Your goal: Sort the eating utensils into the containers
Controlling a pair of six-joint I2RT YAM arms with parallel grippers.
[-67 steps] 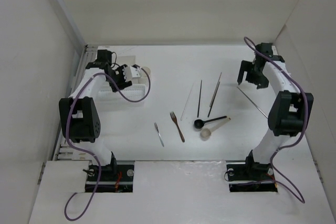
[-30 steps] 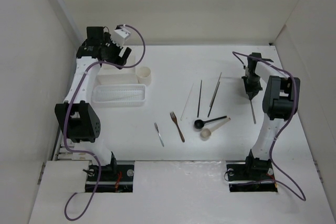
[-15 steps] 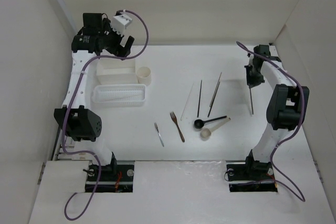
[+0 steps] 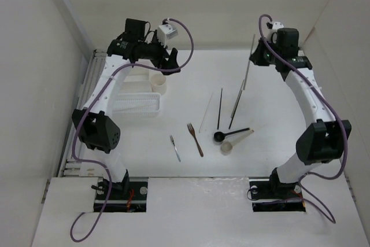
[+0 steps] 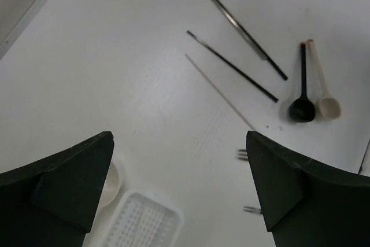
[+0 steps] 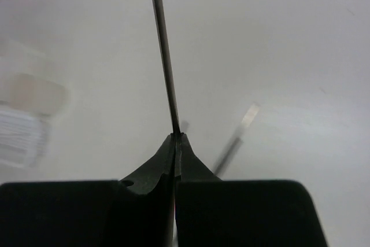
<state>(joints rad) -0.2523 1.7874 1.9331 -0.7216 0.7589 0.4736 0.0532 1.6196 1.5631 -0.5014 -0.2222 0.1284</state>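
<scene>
At far left, the slotted tray (image 4: 132,106) and round cup (image 4: 158,83) stand on the table (image 4: 196,73). Near the cup, the left gripper (image 4: 169,62) hangs with jaws wide apart (holding nothing). Forks (image 4: 195,140), chopsticks (image 4: 219,108) and spoons (image 4: 220,136) lie in the middle. At far right, the right gripper (image 6: 175,140) clamps a grey chopstick (image 6: 165,56) in the air.

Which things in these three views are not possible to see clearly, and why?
Top view: the left arm covers part of the rectangular box.
Left wrist view: one finger hides most of both forks; the bottom edge cuts the tray.
Right wrist view: the containers are blurred; which is which cannot be told.
</scene>
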